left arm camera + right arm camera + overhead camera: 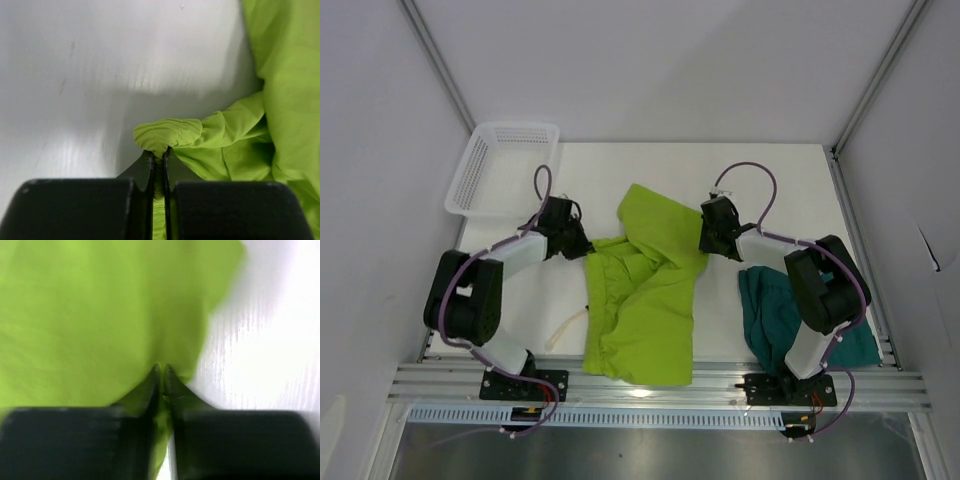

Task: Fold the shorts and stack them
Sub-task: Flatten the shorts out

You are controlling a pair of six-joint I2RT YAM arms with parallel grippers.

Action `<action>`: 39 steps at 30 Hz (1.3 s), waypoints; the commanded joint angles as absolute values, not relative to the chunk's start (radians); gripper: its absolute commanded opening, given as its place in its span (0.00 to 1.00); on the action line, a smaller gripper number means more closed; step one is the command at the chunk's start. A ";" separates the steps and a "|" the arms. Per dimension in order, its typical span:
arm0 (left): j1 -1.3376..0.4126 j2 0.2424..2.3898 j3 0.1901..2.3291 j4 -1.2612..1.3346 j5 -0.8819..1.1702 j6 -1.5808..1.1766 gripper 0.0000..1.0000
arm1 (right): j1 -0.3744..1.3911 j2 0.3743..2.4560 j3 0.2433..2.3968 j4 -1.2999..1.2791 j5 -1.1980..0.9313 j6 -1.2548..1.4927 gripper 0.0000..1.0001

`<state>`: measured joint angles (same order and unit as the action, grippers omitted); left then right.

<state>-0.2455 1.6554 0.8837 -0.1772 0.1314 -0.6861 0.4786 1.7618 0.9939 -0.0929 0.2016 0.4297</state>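
White tabletop, grey walls | lime shorts pinched by left end effector and right end effector | basket far-left corner

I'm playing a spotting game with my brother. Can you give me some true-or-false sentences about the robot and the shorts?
1. The left gripper pinches the lime shorts. True.
2. The teal shorts lie inside the basket. False: they lie on the table, at its near right.
3. The right gripper is closed on the lime shorts' edge. True.
4. The lime shorts are neatly folded. False: they lie crumpled and spread out.
5. The basket stands at the table's far right corner. False: it is at the far left corner.
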 commanded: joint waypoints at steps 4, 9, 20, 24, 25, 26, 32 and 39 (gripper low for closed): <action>-0.238 1.306 0.870 -0.290 -0.138 -0.712 0.00 | 0.426 1.755 1.005 -0.107 0.216 0.492 0.00; -0.239 1.077 0.885 -0.388 -0.225 -0.707 0.00 | 0.419 1.694 0.954 -0.072 0.247 0.505 0.00; -0.241 0.959 1.080 -0.485 -0.207 -0.686 0.00 | 0.416 1.654 0.928 -0.040 0.233 0.497 0.51; -0.241 1.041 1.166 -0.483 -0.186 -0.683 0.00 | 0.419 1.614 0.891 0.014 0.200 0.480 0.63; -0.241 1.063 1.181 -0.480 -0.178 -0.683 0.00 | 0.422 1.592 0.882 0.032 0.195 0.477 0.63; -0.242 1.106 1.196 -0.476 -0.170 -0.686 0.00 | 0.423 1.580 0.873 0.055 0.190 0.473 0.63; -0.270 1.245 1.370 -0.514 -0.198 -0.677 0.00 | 0.451 1.507 0.805 0.190 0.052 0.404 0.62; -0.271 1.489 1.433 -0.497 -0.141 -0.661 0.26 | 0.572 1.448 0.767 0.262 0.057 0.293 0.62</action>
